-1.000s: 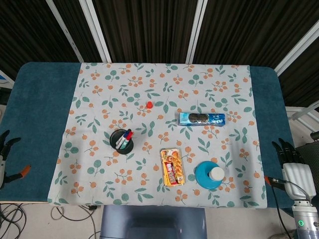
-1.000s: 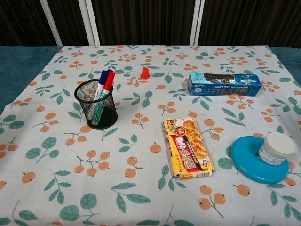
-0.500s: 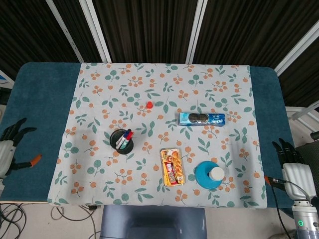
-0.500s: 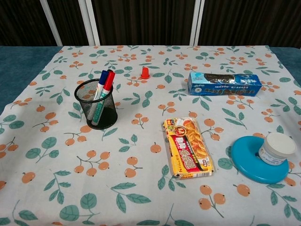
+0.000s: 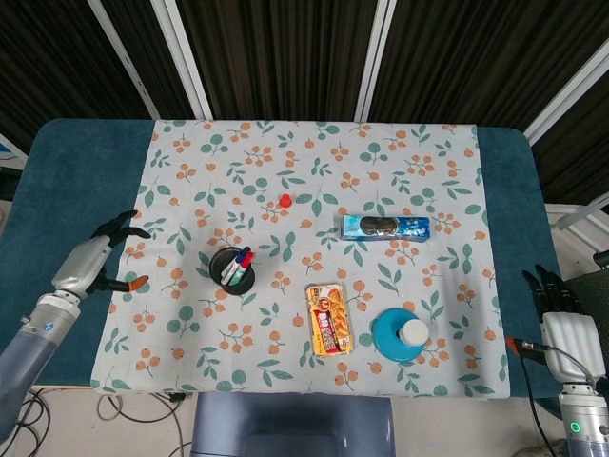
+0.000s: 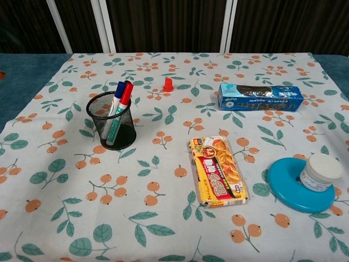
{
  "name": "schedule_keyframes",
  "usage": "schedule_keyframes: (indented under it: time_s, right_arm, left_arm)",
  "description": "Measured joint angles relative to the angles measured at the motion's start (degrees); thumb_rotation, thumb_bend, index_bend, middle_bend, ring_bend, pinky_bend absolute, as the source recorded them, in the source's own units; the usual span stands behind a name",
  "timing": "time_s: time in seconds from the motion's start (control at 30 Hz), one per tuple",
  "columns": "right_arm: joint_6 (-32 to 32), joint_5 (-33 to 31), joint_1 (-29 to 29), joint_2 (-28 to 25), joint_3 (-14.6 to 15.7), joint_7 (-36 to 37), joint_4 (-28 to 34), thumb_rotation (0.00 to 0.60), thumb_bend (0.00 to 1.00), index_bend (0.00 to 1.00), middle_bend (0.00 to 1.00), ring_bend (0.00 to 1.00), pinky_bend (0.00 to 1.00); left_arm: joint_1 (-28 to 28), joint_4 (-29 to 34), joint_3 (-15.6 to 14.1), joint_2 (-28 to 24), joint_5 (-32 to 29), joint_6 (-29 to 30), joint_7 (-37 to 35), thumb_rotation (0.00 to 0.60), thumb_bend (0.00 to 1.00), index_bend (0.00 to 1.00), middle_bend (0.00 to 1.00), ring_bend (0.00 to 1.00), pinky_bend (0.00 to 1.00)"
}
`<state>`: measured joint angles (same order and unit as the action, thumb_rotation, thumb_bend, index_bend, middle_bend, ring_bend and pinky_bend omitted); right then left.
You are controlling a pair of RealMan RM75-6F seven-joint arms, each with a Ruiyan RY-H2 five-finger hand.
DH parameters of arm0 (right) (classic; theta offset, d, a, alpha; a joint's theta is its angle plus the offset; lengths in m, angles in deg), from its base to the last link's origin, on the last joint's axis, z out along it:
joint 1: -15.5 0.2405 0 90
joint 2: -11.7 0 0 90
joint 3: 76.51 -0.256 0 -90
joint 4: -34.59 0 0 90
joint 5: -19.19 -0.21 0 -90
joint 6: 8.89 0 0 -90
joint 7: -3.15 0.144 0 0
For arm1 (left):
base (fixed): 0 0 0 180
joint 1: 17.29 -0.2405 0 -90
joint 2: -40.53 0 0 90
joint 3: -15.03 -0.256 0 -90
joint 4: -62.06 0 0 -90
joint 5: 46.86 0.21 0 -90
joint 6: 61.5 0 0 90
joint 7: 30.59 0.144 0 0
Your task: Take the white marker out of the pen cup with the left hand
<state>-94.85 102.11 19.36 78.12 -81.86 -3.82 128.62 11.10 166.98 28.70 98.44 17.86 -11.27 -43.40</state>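
The black mesh pen cup (image 5: pixel 232 271) (image 6: pixel 112 121) stands upright on the left part of the floral cloth. In it lean white-barrelled markers (image 6: pixel 116 109), one with a blue cap and one with a red cap. My left hand (image 5: pixel 99 258) hovers over the cloth's left border, well to the left of the cup, with its fingers spread and nothing in it. Only its orange thumb tip shows in the chest view, at the left edge. My right hand (image 5: pixel 559 320) hangs off the table's right edge, fingers extended and empty.
A small red cap (image 5: pixel 284 200) sits behind the cup. A blue biscuit box (image 5: pixel 386 227) lies at centre right and a snack packet (image 5: pixel 328 320) at the front centre. A white jar (image 5: pixel 414 330) rests on a blue disc (image 5: pixel 384 341).
My left hand has come in from the table's left edge and moved right and up, onto the cloth's border toward the cup. The right hand and all objects stay put.
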Motion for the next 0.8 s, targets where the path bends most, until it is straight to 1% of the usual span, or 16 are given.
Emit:
schedule_keyframes:
  time_s: [0.13,0.23,0.37,0.47,0.67,0.8]
  right_arm:
    - [-0.1,0.0,-0.1,-0.1,0.0,0.1,0.0,0.6,0.11,0.1,0.01,0.06,0.17]
    - [-0.1,0.0,-0.1,-0.1,0.0,0.3,0.0,0.6,0.11,0.1,0.01,0.06,0.17]
    - [0.0,0.0,-0.1,-0.2,0.0,0.4,0.0,0.6,0.11,0.1,0.01,0.06,0.17]
    - [-0.1,0.0,-0.1,-0.2,0.0,0.5,0.0,0.6,0.11,0.1,0.01,0.06,0.17]
    - [-0.1,-0.1,-0.2,-0.3,-0.1,0.7,0.0,0.6,0.11,0.1,0.01,0.06,0.17]
    - [0.0,-0.3,-0.2,-0.3,-0.1,0.7,0.0,0.6,0.11,0.1,0.01,0.06,0.17]
  left_arm:
    - [2.6,0.4,0.7,3.9,-3.7,0.4,3.3,0.6,0.27,0.31,0.0,0.0,0.0]
    - [4.4,0.2,1.0,6.4,-6.8,1.2,7.2,0.6,0.27,0.32,0.0,0.0,0.0]
    - [7.3,-0.1,1.3,10.7,-12.7,3.0,13.8,0.6,0.27,0.33,0.0,0.0,0.0]
    - [9.6,-0.4,1.4,13.6,-16.6,3.8,17.4,0.6,0.27,0.34,0.0,0.0,0.0]
    - [12.6,-2.3,1.6,18.1,-21.1,5.5,21.3,0.6,0.27,0.35,0.0,0.0,0.0]
    - [14.1,-3.3,1.8,20.1,-23.0,6.0,22.9,0.6,0.27,0.36,0.0,0.0,0.0]
